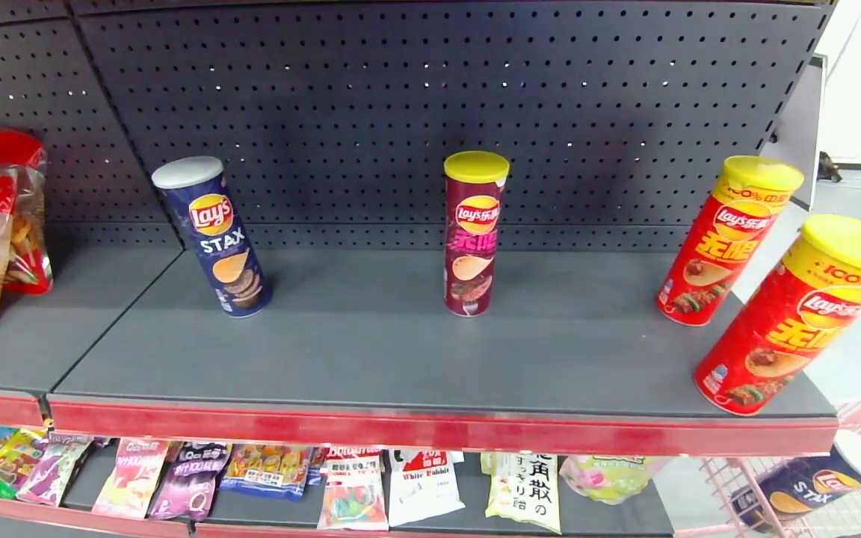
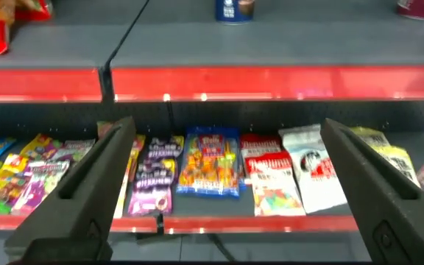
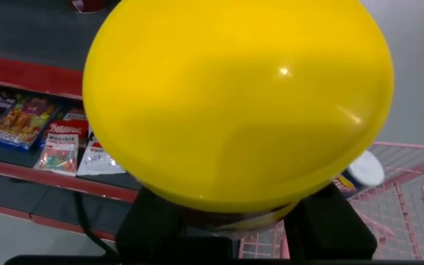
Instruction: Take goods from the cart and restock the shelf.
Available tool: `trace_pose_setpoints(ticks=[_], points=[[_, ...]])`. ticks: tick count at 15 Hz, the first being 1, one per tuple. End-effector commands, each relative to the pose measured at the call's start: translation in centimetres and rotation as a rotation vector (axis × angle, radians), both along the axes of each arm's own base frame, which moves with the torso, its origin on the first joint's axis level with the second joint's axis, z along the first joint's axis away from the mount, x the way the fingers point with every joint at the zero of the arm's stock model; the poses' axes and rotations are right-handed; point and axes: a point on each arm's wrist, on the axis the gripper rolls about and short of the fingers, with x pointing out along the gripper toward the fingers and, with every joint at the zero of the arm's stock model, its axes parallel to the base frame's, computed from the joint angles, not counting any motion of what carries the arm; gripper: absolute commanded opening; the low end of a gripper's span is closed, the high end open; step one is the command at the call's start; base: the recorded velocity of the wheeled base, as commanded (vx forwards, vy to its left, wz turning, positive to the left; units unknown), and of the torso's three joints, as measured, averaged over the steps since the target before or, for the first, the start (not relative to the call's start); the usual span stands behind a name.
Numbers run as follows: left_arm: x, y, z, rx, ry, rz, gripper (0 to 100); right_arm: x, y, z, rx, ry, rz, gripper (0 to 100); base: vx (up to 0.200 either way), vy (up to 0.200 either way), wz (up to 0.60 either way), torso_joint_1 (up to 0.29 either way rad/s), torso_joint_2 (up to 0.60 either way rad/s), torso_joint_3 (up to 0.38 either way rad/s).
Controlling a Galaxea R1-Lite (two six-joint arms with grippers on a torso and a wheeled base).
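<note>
**Right gripper** (image 3: pixel 241 224) was closed on a can (image 3: pixel 238 96), its dark fingers (image 3: pixel 160 232) clamped on either side of the body just under the yellow lid. The lid faced the wrist camera and hid the label, so the flavour could not be told. A grip this near the lid probably left the base free for setting down.

**Left gripper** (image 2: pixel 227 129) stood wide open and held nothing, fingers (image 2: pixel 87 184) spread, likely kept ready for a later item.

**Near the right gripper** was the pink wire cart (image 3: pixel 411 199), with a spare blue can (image 3: pixel 363 171) resting in it, stock not yet moved.

**Ahead of the left gripper** ran the lower shelf (image 2: pixel 271 221), packed with snack bags (image 2: pixel 208 162).

**Farther beyond both grippers** lay the target shelf (image 1: pixel 400 351).
- On the right gripper's side stood a front red can (image 1: pixel 797 314) and a back red can (image 1: pixel 729 239).
- A purple can (image 1: pixel 474 235) stood mid-shelf.
- A navy can (image 1: pixel 214 239) stood on the left gripper's side.

All four stood on their bases, labels outward and well apart, so gaps remained for restocking. The task was judged part done.
</note>
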Motion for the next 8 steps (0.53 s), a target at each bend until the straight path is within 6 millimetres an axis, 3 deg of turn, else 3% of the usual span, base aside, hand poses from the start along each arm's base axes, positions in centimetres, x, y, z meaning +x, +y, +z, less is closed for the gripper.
trace_pose_setpoints(ticks=[1, 8], points=[[0.0, 0.0, 0.0, -0.004, 0.001, 0.002, 100, 0.0, 0.0, 0.0, 0.000, -0.001, 0.003, 0, 0.000, 0.000, 0.00, 0.000, 0.00, 0.000], [0.1, 0.0, 0.1, -0.001, 0.021, -0.016, 100, -0.4, 0.0, -1.0, 0.006, -0.012, 0.038, 0, 0.000, 0.000, 0.00, 0.000, 0.00, 0.000]])
